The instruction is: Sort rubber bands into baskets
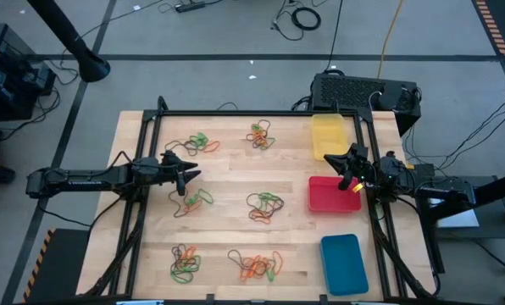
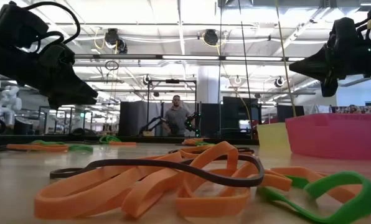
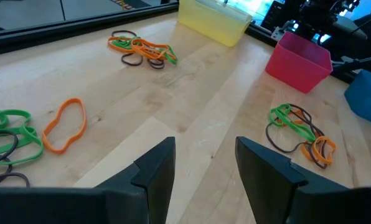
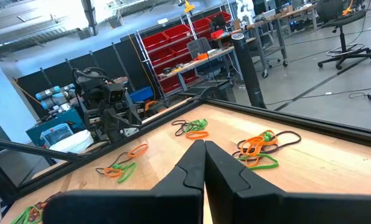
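Rubber bands (image 1: 195, 202): I judged them light, floppy; pinch one strand.
Left gripper (image 1: 187, 172): fingers apart, empty.
Right gripper (image 1: 346, 162): fingers together, at the table's 3 o'clock.

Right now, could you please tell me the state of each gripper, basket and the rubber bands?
left gripper: open, empty, above the table.
right gripper: shut, holding nothing, over the red basket.
yellow basket: empty.
red basket: empty.
blue basket: empty.
rubber bands: unsorted, in clusters on the table.

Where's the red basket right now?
From above, the red basket sits on the table's right side, between the yellow basket and the blue one.
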Action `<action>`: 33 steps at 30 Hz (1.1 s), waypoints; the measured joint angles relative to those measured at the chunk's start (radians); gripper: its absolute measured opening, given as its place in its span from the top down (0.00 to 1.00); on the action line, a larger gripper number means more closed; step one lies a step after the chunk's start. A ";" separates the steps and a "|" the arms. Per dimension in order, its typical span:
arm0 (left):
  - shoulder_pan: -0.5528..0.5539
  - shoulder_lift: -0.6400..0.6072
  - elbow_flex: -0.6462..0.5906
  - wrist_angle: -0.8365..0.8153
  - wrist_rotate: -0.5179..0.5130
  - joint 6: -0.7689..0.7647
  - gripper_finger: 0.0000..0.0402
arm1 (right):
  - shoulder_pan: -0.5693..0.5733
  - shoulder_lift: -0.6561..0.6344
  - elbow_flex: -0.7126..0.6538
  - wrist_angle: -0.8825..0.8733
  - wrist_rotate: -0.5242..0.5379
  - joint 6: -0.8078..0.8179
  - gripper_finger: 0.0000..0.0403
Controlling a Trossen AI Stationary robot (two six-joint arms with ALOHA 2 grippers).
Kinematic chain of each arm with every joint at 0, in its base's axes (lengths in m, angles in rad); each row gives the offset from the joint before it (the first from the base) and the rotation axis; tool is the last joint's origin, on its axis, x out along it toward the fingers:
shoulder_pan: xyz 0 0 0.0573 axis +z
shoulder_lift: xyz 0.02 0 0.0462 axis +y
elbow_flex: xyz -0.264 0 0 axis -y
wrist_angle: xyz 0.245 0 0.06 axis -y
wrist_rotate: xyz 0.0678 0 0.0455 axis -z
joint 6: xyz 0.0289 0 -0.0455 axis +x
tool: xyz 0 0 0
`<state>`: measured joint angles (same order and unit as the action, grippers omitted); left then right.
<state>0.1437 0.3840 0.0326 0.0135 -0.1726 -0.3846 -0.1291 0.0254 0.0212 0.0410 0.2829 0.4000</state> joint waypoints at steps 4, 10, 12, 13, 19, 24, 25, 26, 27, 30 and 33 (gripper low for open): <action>0.000 0.000 0.000 0.000 0.000 0.000 0.56 | 0.000 0.000 0.000 0.000 0.001 0.038 1.00; 0.000 0.000 0.000 0.010 0.058 -0.214 0.56 | 0.000 0.000 0.000 0.000 0.002 0.211 1.00; 0.000 0.000 0.000 0.036 0.082 -0.432 0.56 | -0.001 0.000 0.000 0.009 0.028 0.240 1.00; 0.000 0.000 0.000 0.048 0.082 -0.516 0.56 | -0.003 0.001 0.000 0.018 0.058 0.243 1.00; 0.000 0.000 0.000 0.070 0.074 -0.742 0.56 | -0.003 0.002 0.000 0.061 0.078 0.210 1.00; 0.000 0.000 0.000 0.084 0.047 -0.786 0.56 | -0.002 0.008 0.000 0.063 0.025 0.147 1.00; 0.000 0.000 0.000 0.084 0.037 -0.789 0.56 | -0.002 0.010 0.000 0.063 0.019 0.130 1.00; 0.000 0.000 0.000 0.086 0.029 -0.789 0.56 | -0.002 0.014 0.000 0.069 0.005 0.108 1.00; 0.000 0.000 0.000 0.091 0.027 -0.788 0.56 | -0.002 0.020 0.000 0.080 -0.009 0.082 1.00; 0.000 0.000 0.001 0.158 0.027 -0.788 0.56 | -0.002 0.051 0.001 0.142 -0.054 0.020 1.00; 0.000 0.000 0.032 0.185 0.050 -0.747 0.56 | -0.002 0.109 0.034 0.168 -0.074 -0.004 1.00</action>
<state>0.1436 0.3840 0.0642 0.1986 -0.1230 -1.1318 -0.1310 0.1343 0.0554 0.2090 0.2084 0.3963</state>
